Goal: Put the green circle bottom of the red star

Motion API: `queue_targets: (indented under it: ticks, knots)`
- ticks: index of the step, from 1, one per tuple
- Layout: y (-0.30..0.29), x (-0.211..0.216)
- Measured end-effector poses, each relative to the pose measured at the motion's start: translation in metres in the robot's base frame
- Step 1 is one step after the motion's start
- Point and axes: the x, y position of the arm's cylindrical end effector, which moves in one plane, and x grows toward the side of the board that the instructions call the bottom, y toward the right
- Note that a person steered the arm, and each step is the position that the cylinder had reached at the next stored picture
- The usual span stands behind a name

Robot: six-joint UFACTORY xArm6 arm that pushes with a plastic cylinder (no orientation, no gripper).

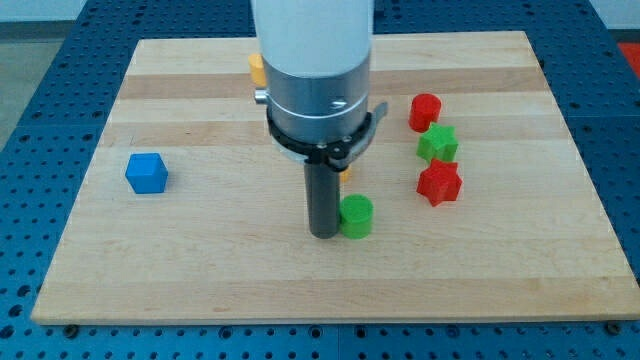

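Observation:
The green circle point(356, 216) lies on the wooden board point(200, 270), below and to the left of the red star point(438, 184). My tip point(324, 234) stands right against the green circle's left side, touching it or nearly so. The red star lies at the view's right, about a block's width to the right of the green circle and a little higher.
A green star point(437, 144) sits just above the red star, and a red circle point(425, 111) above that. A blue cube point(147, 173) lies at the view's left. A yellow block point(256, 68) and an orange block point(343, 168) are mostly hidden behind the arm.

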Motion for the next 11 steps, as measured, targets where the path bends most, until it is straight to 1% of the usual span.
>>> queue_targets:
  ticks: [1, 2, 3, 4, 5, 6, 7, 8, 9, 10, 11]
  knots:
    - [0.014, 0.000]
    - [0.049, 0.000]
    - [0.067, 0.001]
    - [0.057, 0.002]
    - [0.028, 0.002]
    - [0.024, -0.015]
    - [0.052, -0.022]
    - [0.061, -0.022]
    - [0.062, -0.022]
    - [0.062, -0.010]
    - [0.062, -0.025]
